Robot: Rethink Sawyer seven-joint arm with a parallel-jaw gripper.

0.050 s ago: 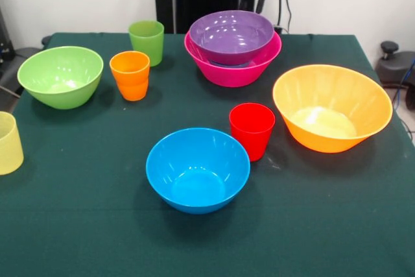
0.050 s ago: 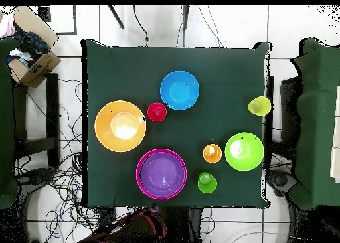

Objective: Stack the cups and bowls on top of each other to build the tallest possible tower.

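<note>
While the purple bowl (image 1: pixel 231 36) sits nested in the pink bowl (image 1: pixel 233 72) at far centre (glossy, two high), other bowls and cups stand apart on the green tabletop (image 1: pixel 78 225); jaws' state: cannot tell.

Seen from the front, the nested bowl (image 1: pixel 231 36) sits inside the outer bowl (image 1: pixel 237 72) near the worktop's (image 1: pixel 324 225) far edge. Left of them stands the far cup (image 1: pixel 146 41), with the second cup (image 1: pixel 130 74) just before it. The left bowl (image 1: pixel 60 76) lies near the left edge and the edge cup (image 1: pixel 8 142) at that edge. The right bowl (image 1: pixel 332 107) lies near the right edge. The middle cup (image 1: pixel 251 129) stands just beside the middle bowl (image 1: pixel 198 169).
</note>
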